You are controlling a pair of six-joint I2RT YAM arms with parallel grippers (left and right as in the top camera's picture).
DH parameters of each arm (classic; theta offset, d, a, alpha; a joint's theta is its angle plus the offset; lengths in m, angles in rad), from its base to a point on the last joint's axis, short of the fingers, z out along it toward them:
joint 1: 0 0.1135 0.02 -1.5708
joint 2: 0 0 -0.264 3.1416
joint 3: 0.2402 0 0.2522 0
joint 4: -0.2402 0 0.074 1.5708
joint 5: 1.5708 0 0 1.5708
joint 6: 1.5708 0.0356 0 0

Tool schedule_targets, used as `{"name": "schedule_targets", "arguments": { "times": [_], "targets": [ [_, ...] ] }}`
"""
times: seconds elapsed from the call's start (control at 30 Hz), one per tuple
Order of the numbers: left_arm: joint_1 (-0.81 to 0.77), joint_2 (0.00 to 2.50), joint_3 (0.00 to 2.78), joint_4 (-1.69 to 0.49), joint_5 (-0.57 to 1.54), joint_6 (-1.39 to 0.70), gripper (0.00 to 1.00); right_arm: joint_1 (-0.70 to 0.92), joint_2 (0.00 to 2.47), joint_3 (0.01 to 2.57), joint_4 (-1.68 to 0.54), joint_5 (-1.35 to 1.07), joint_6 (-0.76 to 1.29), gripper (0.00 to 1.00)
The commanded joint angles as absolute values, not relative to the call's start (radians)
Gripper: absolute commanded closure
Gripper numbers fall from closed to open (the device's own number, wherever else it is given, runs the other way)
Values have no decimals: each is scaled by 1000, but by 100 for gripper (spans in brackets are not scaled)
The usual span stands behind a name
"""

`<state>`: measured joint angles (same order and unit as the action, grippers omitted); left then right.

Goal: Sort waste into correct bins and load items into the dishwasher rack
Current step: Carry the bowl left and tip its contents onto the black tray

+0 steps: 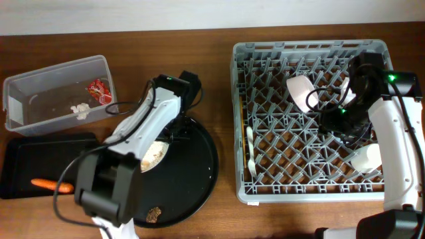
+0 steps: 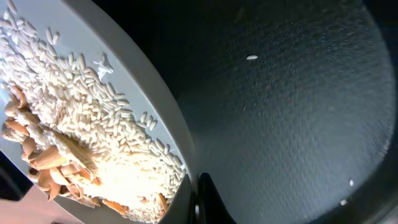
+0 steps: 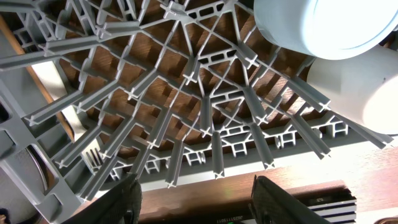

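A pale grey-white plate (image 1: 154,156) with beige rice scraps (image 2: 93,112) is held up above the round black tray (image 1: 192,172). My left gripper (image 2: 199,200) is shut on the plate's rim (image 2: 127,62); it also shows in the overhead view (image 1: 167,138). My right gripper (image 3: 208,202) is open and empty above the grey dishwasher rack (image 1: 305,46). The rack holds a pinkish-white bowl (image 1: 300,91), a cream-white cup (image 1: 366,158), a light-blue cup (image 3: 323,25) and a white fork (image 1: 251,149). The clear tub (image 1: 40,86) holds a red wrapper (image 1: 99,89) and a white tissue (image 1: 82,109). An orange carrot (image 1: 50,184) lies in the shallow black tray (image 1: 26,156).
A small brown lump (image 1: 154,214) sits on the round tray near its front edge. The round tray lies between the two bins on the left and the rack on the right. Bare wooden table (image 1: 226,119) shows between tray and rack.
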<state>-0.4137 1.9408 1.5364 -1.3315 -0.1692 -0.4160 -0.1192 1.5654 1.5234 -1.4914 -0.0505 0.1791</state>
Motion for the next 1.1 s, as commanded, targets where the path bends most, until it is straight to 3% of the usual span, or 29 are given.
{"name": "schedule_targets", "arguments": {
  "times": [0.0,0.67,1.07],
  "targets": [
    [-350,1828,1557,-1356,-218,-437,100,-123,1568,1519,-1491,-56,168,40],
    [215,1752,1557,-1240,-81,-256,100,-123,1568,1518,-1492,-55,168,40],
    [365,1752,1557,-1142,58,-202,100,-123,1568,1508,-1492,-48,168,40]
  ]
}}
